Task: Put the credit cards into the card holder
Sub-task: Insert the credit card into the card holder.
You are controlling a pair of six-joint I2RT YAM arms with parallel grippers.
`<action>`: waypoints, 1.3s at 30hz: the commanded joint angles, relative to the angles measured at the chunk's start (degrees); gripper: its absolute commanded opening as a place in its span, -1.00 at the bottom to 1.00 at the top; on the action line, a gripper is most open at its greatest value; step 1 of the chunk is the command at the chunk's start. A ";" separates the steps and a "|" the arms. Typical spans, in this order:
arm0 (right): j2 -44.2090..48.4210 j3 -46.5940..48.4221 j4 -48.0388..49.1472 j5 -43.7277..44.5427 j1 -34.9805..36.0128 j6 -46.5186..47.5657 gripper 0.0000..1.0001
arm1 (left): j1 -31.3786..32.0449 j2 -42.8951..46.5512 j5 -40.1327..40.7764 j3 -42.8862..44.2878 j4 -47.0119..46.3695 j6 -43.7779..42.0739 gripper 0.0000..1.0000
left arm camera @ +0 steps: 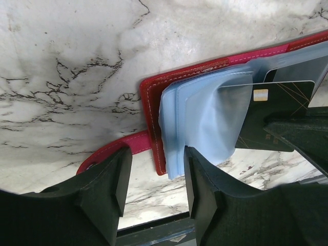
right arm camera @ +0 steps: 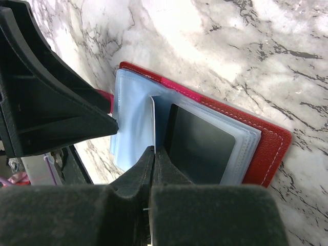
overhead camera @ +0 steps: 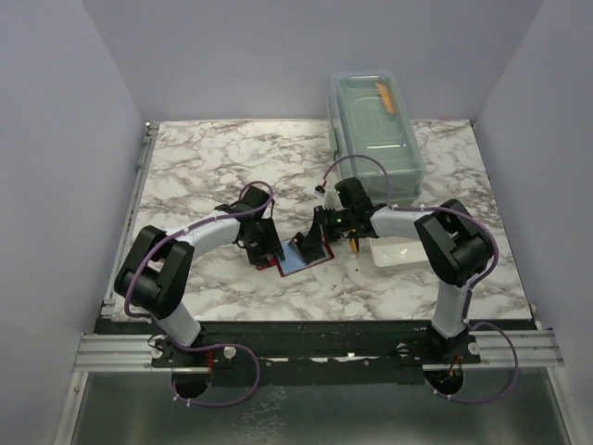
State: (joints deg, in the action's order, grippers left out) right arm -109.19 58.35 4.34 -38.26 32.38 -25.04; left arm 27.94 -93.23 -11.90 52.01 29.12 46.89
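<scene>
1. Where things are: the card holder [left arm camera: 154, 92] lies open and flat on the desk [overhead camera: 213, 158], right between the two arms near the front middle. Its clear blue sleeves [left arm camera: 205, 118] are fanned up off the red cover.
2. The right tool [right arm camera: 154, 159] is pressed together on what looks like a thin black card [right arm camera: 152, 120], seen edge-on, with the card's tip at the mouth of a sleeve. A dark card [right arm camera: 202, 148] already sits in the sleeve just beside it.
3. The left tool [left arm camera: 156, 159] is spread, with its fingers straddling the near corner of the sleeve stack. I can't tell if it's actually clamping anything yet.
4. Doing this step well, imo: the left side has to pin or lift the sleeves so the pocket gapes. The right should then slide the card in along its own plane, flat with the sleeve. Any tilt and the corner will probably snag the plastic or shove the whole holder across the marble.
5. Orientation: from the top camera the holder's long axis runs roughly left to right, with the right end tilted a bit away from the arm bases. The strap tab [left arm camera: 110, 151] pokes out on the left arm's side, and the sleeves' open mouths seem to face the right tool.
</scene>
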 commanded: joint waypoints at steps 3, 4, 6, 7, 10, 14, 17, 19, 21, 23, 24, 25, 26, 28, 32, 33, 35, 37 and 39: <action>0.63 -3.29 3.03 0.52 -1.93 -4.18 -0.99 | 0.49 -3.37 7.42 -2.78 -2.07 -2.38 0.04; 1.02 -3.62 2.91 0.13 -2.31 -4.36 -0.99 | 0.45 -3.32 7.42 -2.79 -2.10 -2.46 0.04; 1.63 -3.81 2.26 -0.51 -2.63 -4.07 -0.99 | 0.44 -3.29 7.21 -2.88 -2.18 -2.51 0.04; 1.76 -3.86 2.29 -0.87 -2.64 -4.03 -1.00 | 0.44 -3.27 7.05 -2.80 -2.17 -2.59 0.04; 1.78 -4.49 3.35 -2.25 -2.59 -4.87 -0.99 | 0.45 -3.15 6.36 -2.50 -2.20 -2.96 0.04; 0.29 -5.31 6.27 -2.69 -2.59 -7.70 -0.99 | 0.44 -2.65 5.34 -2.27 -2.46 -3.12 0.04; -0.77 -6.37 9.91 -2.87 -2.59 -10.67 -0.99 | 0.44 -2.43 4.82 -2.32 -2.65 -3.05 0.03; -0.94 -7.02 11.81 -2.05 -2.58 -12.12 -0.99 | 0.47 -2.45 4.62 -2.48 -2.75 -3.04 -0.01; -1.07 -7.34 12.66 -0.39 -2.63 -13.11 -0.99 | 0.44 -2.42 4.40 -2.64 -2.97 -2.87 -0.03; -1.28 -7.71 13.47 0.41 -2.63 -14.01 -0.99 | 0.44 -2.33 4.14 -2.90 -3.11 -2.79 -0.05; -1.45 -8.09 14.13 0.66 -2.60 -14.47 -0.99 | 0.44 -2.24 4.04 -2.96 -3.22 -2.70 -0.06; -1.44 -8.39 14.76 0.88 -2.60 -15.06 -0.99 | 0.44 -2.18 4.00 -3.04 -3.28 -2.64 -0.07; -1.42 -8.83 15.27 1.40 -2.62 -15.50 -0.99 | 0.47 -2.07 3.99 -3.10 -3.28 -2.64 -0.09; -1.38 -9.79 16.41 2.36 -2.50 -16.73 -0.99 | 0.44 -1.92 3.86 -3.21 -3.46 -2.56 -0.10; -0.57 -12.73 19.48 4.53 -2.27 -20.17 -0.99 | 0.45 -1.88 3.33 -3.32 -4.02 -2.30 -0.12; -0.11 -13.62 19.84 5.95 -1.85 -20.98 -0.99 | 0.44 -1.93 3.15 -3.32 -4.11 -2.25 -0.13; 0.96 -15.58 21.69 8.71 -1.42 -22.58 -0.99 | 0.45 -1.97 2.81 -3.40 -4.49 -2.12 -0.14; 1.42 -16.72 22.48 10.71 -1.40 -23.32 -0.99 | 0.47 -2.00 2.68 -3.49 -4.83 -2.03 -0.15; 1.20 -17.08 23.65 11.63 -1.36 -23.09 -0.99 | 0.44 -2.04 2.46 -3.57 -5.08 -1.90 -0.15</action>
State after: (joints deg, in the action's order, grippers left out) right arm -107.85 44.07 27.68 -34.28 31.29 -44.14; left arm 27.92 -92.66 -11.88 51.13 28.58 45.34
